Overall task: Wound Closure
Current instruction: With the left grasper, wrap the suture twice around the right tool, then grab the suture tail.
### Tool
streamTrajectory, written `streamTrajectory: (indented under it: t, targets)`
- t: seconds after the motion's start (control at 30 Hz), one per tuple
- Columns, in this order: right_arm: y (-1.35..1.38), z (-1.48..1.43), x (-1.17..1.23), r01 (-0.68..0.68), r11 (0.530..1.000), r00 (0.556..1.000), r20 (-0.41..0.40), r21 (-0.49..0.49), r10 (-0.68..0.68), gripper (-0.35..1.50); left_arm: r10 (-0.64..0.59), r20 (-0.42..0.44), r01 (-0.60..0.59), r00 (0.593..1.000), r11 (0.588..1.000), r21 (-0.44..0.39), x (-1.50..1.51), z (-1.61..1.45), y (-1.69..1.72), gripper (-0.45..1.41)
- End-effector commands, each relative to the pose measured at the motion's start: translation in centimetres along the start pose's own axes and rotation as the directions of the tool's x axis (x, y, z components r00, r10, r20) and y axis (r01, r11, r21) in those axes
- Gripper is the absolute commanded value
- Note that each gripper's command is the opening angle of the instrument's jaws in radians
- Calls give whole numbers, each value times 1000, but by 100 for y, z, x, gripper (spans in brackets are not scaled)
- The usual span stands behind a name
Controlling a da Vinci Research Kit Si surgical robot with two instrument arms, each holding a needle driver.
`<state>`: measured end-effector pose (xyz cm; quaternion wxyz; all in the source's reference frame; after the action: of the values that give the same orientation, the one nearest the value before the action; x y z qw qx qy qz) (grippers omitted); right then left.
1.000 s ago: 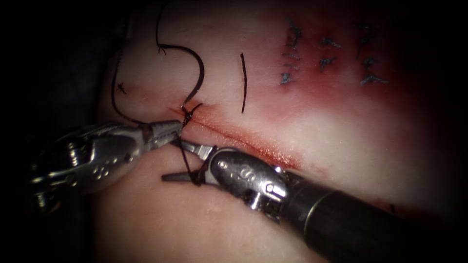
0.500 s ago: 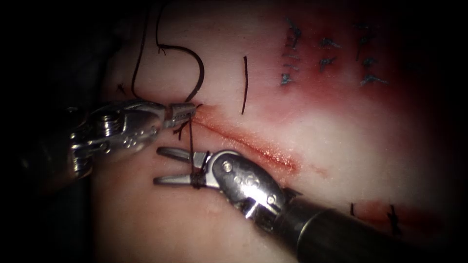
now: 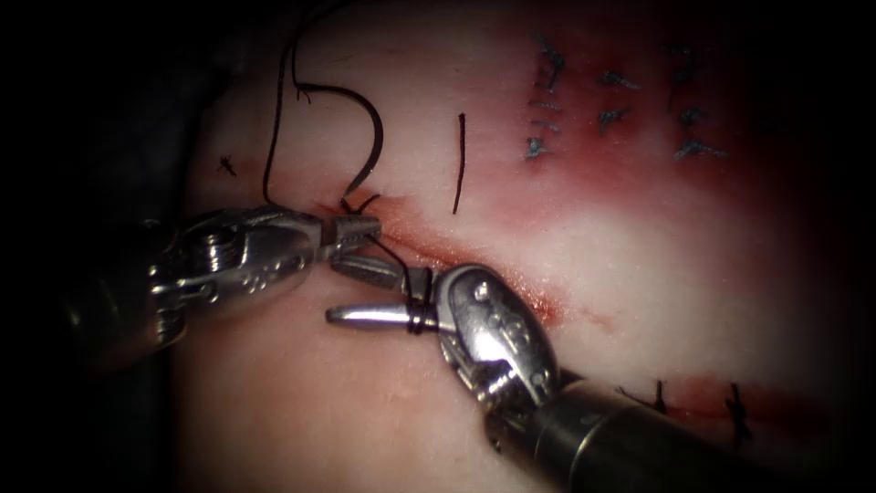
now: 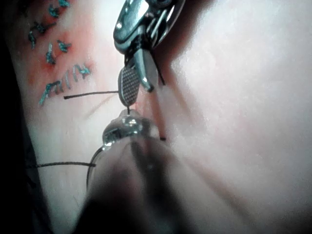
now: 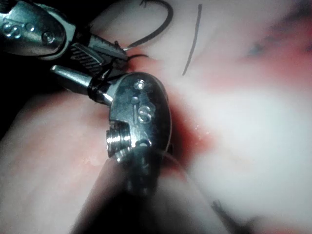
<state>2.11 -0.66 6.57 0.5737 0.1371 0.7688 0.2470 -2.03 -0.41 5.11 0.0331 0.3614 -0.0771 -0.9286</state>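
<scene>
So from where I'm standing this looks like knot-tying at the left end of the cut (image 3: 456,251), not needle work. The right tool (image 3: 360,294) has its jaws spread fairly wide just below that end, gripping nothing, but the thread (image 3: 394,260) is wound round them near the hinge, dark wraps you can see clearly from its own wrist side too (image 5: 100,85). The left tool (image 3: 365,226) sits right at that end of the cut with its jaws closed down on the thread, and from there the strand climbs over the tissue (image 3: 365,402) above the cut. Compared with a moment back, the right tool has moved up closer to the left one, so the two tips are nearly touching now. I can't pick out the needle for sure: the dark curve above the cut (image 3: 370,137) could be it or just thread. My guess is the wraps have to stay on those open jaws while they reach for a thread end.
</scene>
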Motion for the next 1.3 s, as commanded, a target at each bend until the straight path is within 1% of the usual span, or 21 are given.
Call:
streamTrajectory:
  t: [0.03,0.1,0.23,0.27,0.37,0.47,0.53,0.6,0.7,0.73,0.77,0.8,0.9,1.03,1.17,1.23,1.27,1.3]
  targets:
    - [16,-8,2,-2,999,1000,-24,-46,1,26,-2,-14,2,1000,1000,1,1,7,-4,-35]
    - [20,-10,4,-4,998,999,-33,-64,2,26,-7,-14,7,1000,1000,1,1,7,-3,-35]
    - [33,-16,12,-17,988,996,-84,-153,5,27,-29,-26,29,999,1000,2,1,7,5,-35]
    - [36,-17,14,-26,981,996,-91,-191,8,29,-38,-25,38,999,999,1,1,8,7,-35]
    - [41,-17,17,-44,965,993,-116,-260,14,31,-56,-26,56,998,998,15,1,11,14,-35]
    - [44,-18,21,-84,935,990,-133,-344,41,31,-80,-26,80,996,997,23,0,15,20,-35]
    - [45,-18,22,-73,909,992,-120,-410,26,36,-89,-26,90,996,996,29,0,16,22,-35]
    - [44,-20,24,-60,874,996,-81,-483,24,44,-107,-20,108,994,993,46,1,19,24,-34]
    - [44,-24,27,-50,835,999,-32,-547,39,57,-128,-14,129,992,990,58,4,23,24,-25]
    - [43,-26,29,-54,825,999,-29,-563,46,61,-136,-14,136,991,989,63,5,24,24,-18]
    - [43,-27,30,-49,816,999,-24,-576,43,63,-142,-14,143,990,988,64,6,25,23,-13]
    - [43,-30,33,-43,809,999,-12,-586,44,66,-149,-14,150,989,987,65,6,27,23,-4]
    - [41,-37,38,-37,806,999,-5,-590,42,66,-169,0,169,986,983,73,6,30,20,-3]
    - [35,-44,42,-31,805,999,1,-592,40,68,-219,45,214,975,972,98,-5,32,14,-8]
    - [31,-44,42,-33,807,999,3,-589,43,71,-247,67,238,967,965,114,-13,34,13,-5]
    - [28,-43,42,-35,810,999,0,-586,43,73,-245,85,233,966,964,125,-18,36,13,-8]
    - [27,-43,42,-34,810,999,1,-585,42,73,-249,89,237,964,963,129,-20,37,14,-17]
    - [26,-42,42,-40,810,999,0,-585,48,73,-248,94,235,964,963,132,-21,37,15,-35]
